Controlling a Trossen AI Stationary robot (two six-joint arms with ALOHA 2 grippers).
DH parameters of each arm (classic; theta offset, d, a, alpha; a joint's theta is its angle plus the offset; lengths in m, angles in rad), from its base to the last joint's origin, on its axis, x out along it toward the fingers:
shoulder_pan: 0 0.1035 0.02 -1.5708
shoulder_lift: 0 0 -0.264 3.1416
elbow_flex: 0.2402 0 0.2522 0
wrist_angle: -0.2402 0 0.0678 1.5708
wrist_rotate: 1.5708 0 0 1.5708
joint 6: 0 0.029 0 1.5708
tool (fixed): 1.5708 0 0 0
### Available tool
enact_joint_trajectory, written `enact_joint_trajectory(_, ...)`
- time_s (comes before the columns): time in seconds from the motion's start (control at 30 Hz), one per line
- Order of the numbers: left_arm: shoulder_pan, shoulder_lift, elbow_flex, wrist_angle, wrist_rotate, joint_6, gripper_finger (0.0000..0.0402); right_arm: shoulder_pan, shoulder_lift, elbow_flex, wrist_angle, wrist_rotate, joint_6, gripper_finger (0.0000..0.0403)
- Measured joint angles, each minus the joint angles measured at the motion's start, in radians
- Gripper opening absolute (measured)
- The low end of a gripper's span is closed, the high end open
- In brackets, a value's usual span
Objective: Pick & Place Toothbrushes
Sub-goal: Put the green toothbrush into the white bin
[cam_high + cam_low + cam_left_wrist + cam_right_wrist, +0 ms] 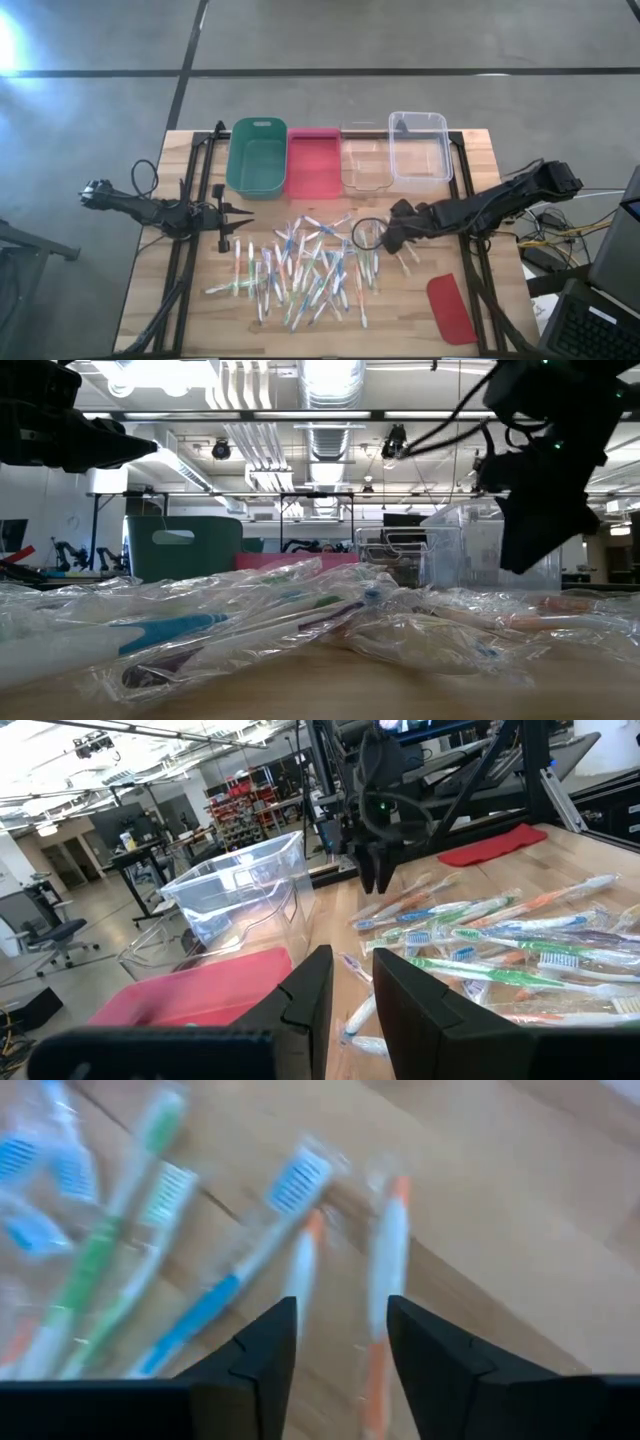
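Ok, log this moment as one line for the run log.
right end effector: open, above toothbrushes, right edge of pile, nothing held | left end effector: waiting at pile's left, empty | bins: no toothbrush visible inside

Along the far edge of the wooden tabletop (150, 320) four bins stand in a row: a green bin (257, 157), a red bin (313, 162), a low clear bin (366, 160) and a taller clear bin (420, 147). A red cloth (451, 308) lies flat near the front right corner.

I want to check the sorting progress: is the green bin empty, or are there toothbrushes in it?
Empty. From above, the green bin shows only its bare floor; the toothbrushes all lie scattered on the table.
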Motion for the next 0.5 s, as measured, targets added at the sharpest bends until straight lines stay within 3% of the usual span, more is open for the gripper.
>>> enact_joint_trajectory(0.23,0.0,0.0,0.0,0.0,0.0,0.0,0.0081,0.002,0.001,0.094,0.012,0.006,-0.099,0.0184)
enact_joint_trajectory(0.5,0.0,0.0,0.0,0.0,0.0,0.0,0.0081,0.003,0.015,0.152,0.013,0.009,-0.16,0.0181)
